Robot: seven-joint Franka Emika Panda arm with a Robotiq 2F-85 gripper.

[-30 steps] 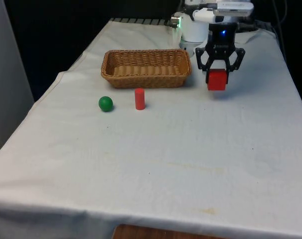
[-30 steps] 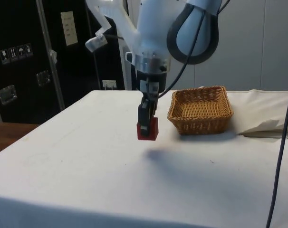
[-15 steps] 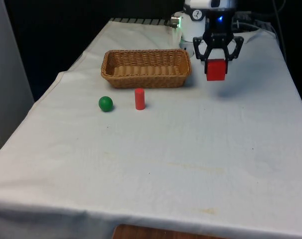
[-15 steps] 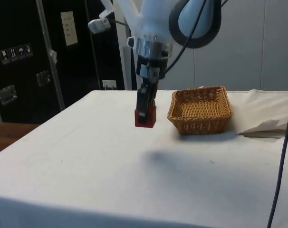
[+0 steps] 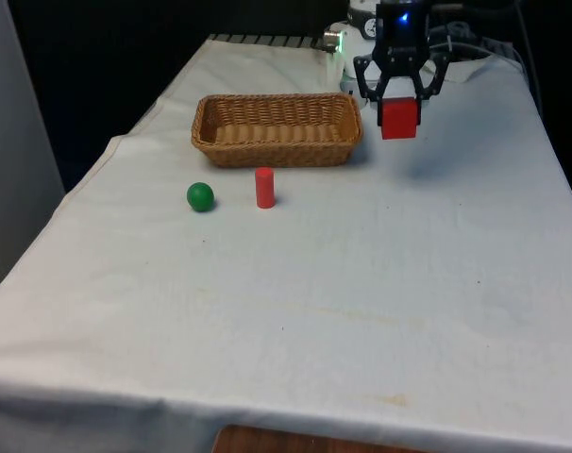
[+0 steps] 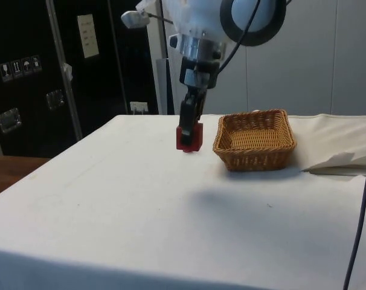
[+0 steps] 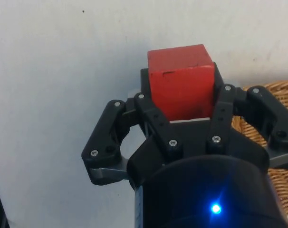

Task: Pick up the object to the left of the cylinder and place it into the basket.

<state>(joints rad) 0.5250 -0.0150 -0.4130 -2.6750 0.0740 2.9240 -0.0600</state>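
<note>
We see black two-finger gripper (image 5: 399, 106) clamped on red wooden cube (image 5: 399, 118), raised clear beside woven wicker basket (image 5: 277, 129) for drop-in.

Even, fairly bright light falls from overhead on the white cloth-covered table (image 5: 361, 283). Below the black two-finger gripper (image 5: 399, 94) and the red cube (image 5: 398, 117) it holds, a soft, diffuse shadow lies on the cloth, clearest in the side view. The brown woven wicker basket (image 6: 255, 142) beside the gripper casts a thin dark shadow along its base. The cube's faces show no glare up close.
</note>
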